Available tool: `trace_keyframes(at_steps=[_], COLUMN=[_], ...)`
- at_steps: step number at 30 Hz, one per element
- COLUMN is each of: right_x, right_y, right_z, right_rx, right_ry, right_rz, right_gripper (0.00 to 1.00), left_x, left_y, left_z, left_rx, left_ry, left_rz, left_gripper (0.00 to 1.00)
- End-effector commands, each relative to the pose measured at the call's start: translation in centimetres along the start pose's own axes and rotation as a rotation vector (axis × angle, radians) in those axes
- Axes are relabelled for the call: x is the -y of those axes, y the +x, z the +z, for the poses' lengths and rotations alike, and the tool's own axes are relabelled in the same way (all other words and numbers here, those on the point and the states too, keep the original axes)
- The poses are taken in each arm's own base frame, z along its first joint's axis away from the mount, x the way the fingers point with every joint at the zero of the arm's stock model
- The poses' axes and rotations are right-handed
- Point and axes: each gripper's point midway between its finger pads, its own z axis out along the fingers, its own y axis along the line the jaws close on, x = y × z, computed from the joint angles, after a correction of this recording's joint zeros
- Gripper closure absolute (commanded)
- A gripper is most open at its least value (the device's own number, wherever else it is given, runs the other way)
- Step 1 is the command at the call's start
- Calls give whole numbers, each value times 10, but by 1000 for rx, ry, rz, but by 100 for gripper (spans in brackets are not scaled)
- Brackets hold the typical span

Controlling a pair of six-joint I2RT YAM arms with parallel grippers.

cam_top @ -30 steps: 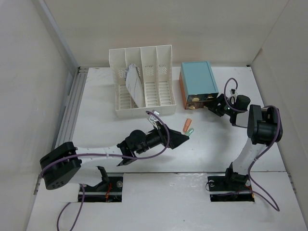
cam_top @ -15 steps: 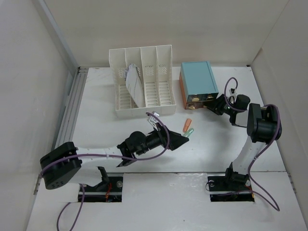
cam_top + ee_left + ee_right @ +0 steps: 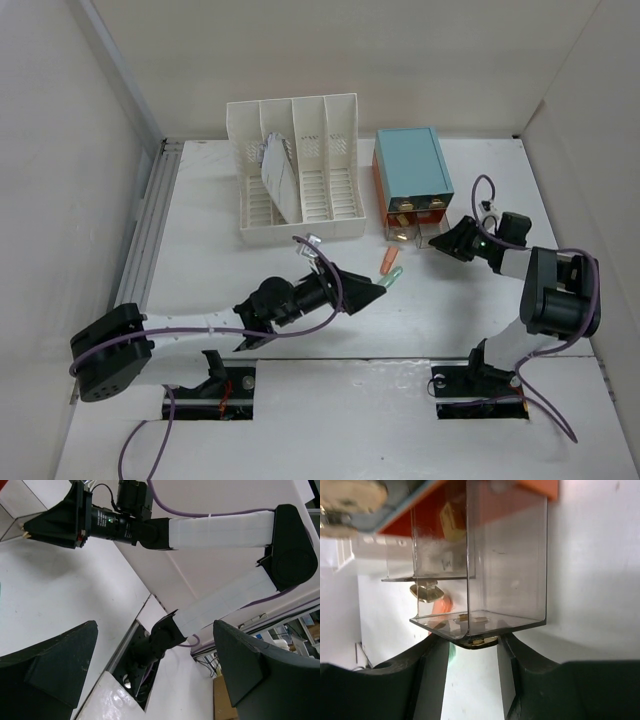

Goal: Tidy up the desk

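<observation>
- right gripper point(image 3: 440, 242) at 3 o'clock: jaws pinching the brass knob point(image 3: 479, 641) of the clear drawer point(image 3: 485, 570), part-way out of the teal box point(image 3: 411, 167) at 1 o'clock
- I'd pull straight along the drawer's line, level and slow — a twist could slip the knob or drag the box
- left gripper point(image 3: 372, 292) mid-worktop point(image 3: 200, 260), jaws spread, empty; worktop spans the whole view, rail point(image 3: 148, 225) at 9 o'clock
</observation>
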Motion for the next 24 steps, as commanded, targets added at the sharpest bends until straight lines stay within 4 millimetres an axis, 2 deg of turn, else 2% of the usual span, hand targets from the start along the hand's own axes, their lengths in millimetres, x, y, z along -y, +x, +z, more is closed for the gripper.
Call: trace_keyframes(at_steps=[1,3,5,10,14,16,19,20,21,23,24], right_x=[1,-2,-2,2,2,2,-4,-7,-15,-26,-34], right_y=[31,25,27,25,31,27,24,21,13,12,4], right_z=[-16,-18,-19,-15,-10,-10,-12,-14,-18,-24,-30], right_rx=[-104,-99,-107,-116,-153,-149,-139,-128,-102,-98,-82], right_ry=[13,20,23,27,-13,-23,-43,-48,-56,-95,-91], right_rz=[-62,-86,-76,-56,-10,-6,-41,-68,-115,-184,-221], right_gripper=[79,72,69,69,63,49,22,16,13,13,13], left_x=[19,17,20,22,18,10,8,1,4,3,5], left_y=[-11,-9,-12,-11,-10,-4,2,6,7,7,8], left_z=[-4,-6,-7,-11,-12,-9,1,3,6,10,13], left_rx=[43,39,46,47,49,33,6,-4,-11,-13,-21], left_ry=[64,57,67,68,55,33,28,15,23,20,25], left_rz=[10,10,19,17,17,18,28,28,29,39,39], left_gripper=[0,0,0,0,0,0,0,0,0,0,0])
